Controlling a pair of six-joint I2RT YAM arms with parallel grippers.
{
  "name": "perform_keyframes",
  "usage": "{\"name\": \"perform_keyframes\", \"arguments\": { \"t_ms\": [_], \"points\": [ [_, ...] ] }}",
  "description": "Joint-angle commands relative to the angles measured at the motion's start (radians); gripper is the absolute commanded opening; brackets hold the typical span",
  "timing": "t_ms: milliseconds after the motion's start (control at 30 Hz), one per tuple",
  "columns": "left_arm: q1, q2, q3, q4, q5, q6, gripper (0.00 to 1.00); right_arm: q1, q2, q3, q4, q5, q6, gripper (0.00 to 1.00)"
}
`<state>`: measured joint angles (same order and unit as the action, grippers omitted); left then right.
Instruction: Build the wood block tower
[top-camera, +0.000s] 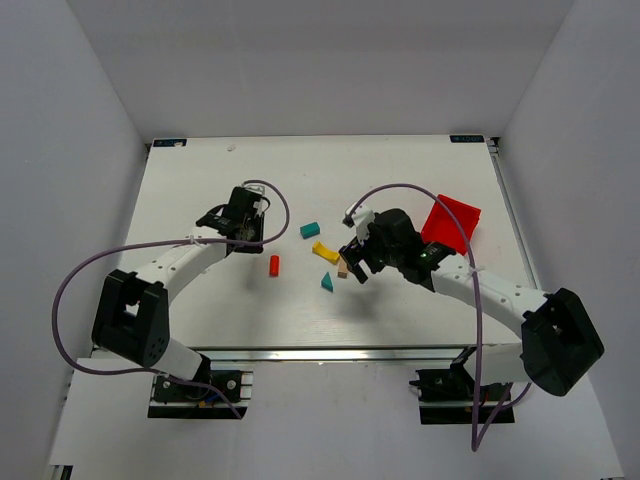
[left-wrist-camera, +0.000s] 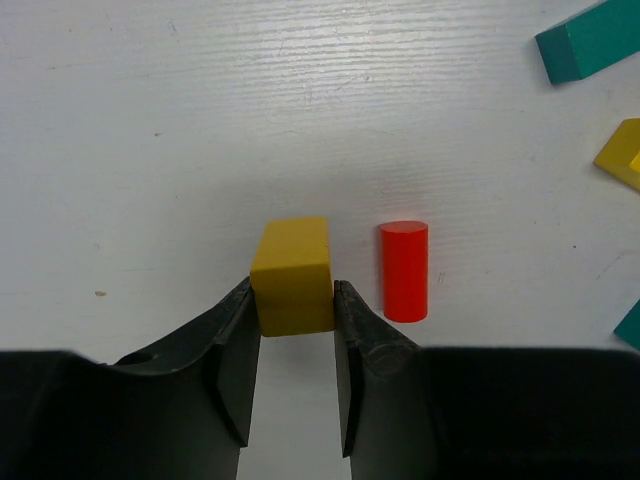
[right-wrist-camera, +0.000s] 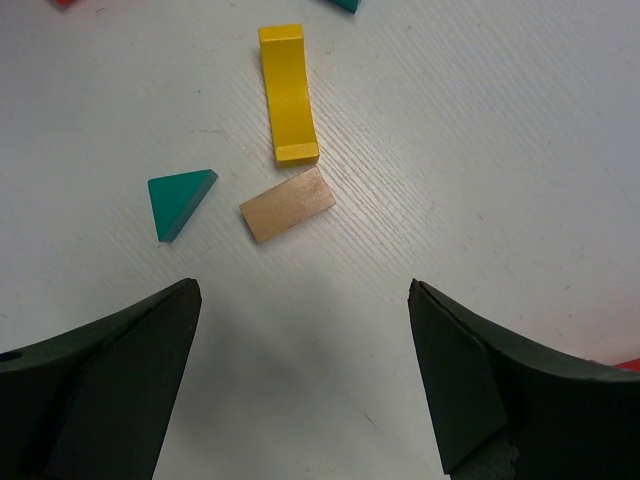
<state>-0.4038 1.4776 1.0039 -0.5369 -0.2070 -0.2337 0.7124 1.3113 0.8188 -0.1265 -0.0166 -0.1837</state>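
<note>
White tabletop (top-camera: 400, 170), your left fingers (left-wrist-camera: 235, 335) clamped on a yellow wooden block (left-wrist-camera: 292, 265) just beside a red wooden cylinder (left-wrist-camera: 404, 270), your right fingers (right-wrist-camera: 120, 370) spread wide above a tan wooden block (right-wrist-camera: 287, 204), a yellow wooden arch (right-wrist-camera: 288, 95), a teal wooden triangle (right-wrist-camera: 178, 200)

Even, diffuse light is falling from overhead and washing the white table (top-camera: 400, 170) and the enclosure walls (top-camera: 60, 150) bright in the top view, leaving only faint, soft-edged shadows and no hard glare. In the left wrist view the red cylinder (left-wrist-camera: 404, 270) and the yellow block (left-wrist-camera: 292, 275) are showing sharp and casting only pale shadows, while the black fingers (left-wrist-camera: 235, 370) are reading as nearly featureless dark masses. The right wrist view is rendering the tan block (right-wrist-camera: 287, 204) crisply, its near fingers (right-wrist-camera: 110, 380) are looking slightly soft, perhaps out of focus, and a dim grey shadow is pooling between them.
</note>
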Motion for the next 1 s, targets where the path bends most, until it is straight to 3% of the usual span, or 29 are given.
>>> {"name": "perform_keyframes", "arguments": {
  "t_ms": [0, 433, 900, 967],
  "points": [
    [0.022, -0.025, -0.011, 0.064, 0.024, 0.003, 0.00, -0.007, 0.014, 0.048, -0.005, -0.023, 0.013, 0.89],
    [0.118, 0.079, -0.044, 0.172, 0.115, 0.051, 0.00, -0.013, 0.059, 0.083, -0.032, -0.043, 0.016, 0.89],
    [0.146, 0.177, 0.018, 0.106, 0.166, 0.057, 0.00, -0.016, 0.088, 0.089, -0.038, -0.052, 0.015, 0.89],
    [0.146, 0.184, 0.028, 0.091, 0.162, 0.056, 0.18, -0.016, 0.088, 0.089, -0.039, -0.057, 0.015, 0.89]
  ]
}}
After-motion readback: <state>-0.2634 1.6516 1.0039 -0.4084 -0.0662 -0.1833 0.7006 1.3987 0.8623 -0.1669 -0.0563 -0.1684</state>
